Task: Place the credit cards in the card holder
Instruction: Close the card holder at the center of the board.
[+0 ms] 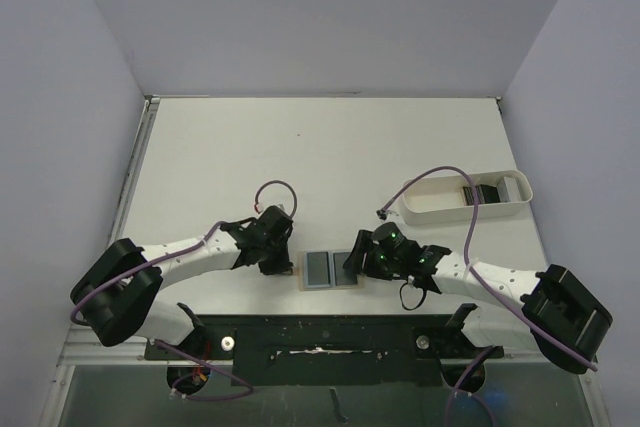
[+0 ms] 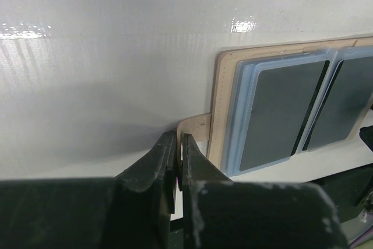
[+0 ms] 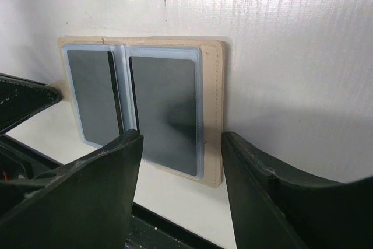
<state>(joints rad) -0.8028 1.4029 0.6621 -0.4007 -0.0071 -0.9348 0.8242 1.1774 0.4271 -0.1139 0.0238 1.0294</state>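
The card holder [image 1: 330, 269] lies open and flat near the table's front edge, tan with light blue lining and two dark inner panels. My left gripper [image 1: 284, 263] is shut on its small tan snap tab [image 2: 196, 125] at the holder's left edge, jaws pinched together [image 2: 179, 139]. My right gripper [image 1: 352, 265] is open and empty, fingers either side of the holder's right near corner [image 3: 182, 139]. The holder's tan rim shows in the left wrist view [image 2: 220, 103] and the right wrist view [image 3: 213, 97]. Dark credit cards [image 1: 490, 190] lie in the white tray.
The white oblong tray [image 1: 440, 205] stands at the right, behind the right arm. A purple cable loops over the tray's left part. The black base rail runs along the table's front edge just below the holder.
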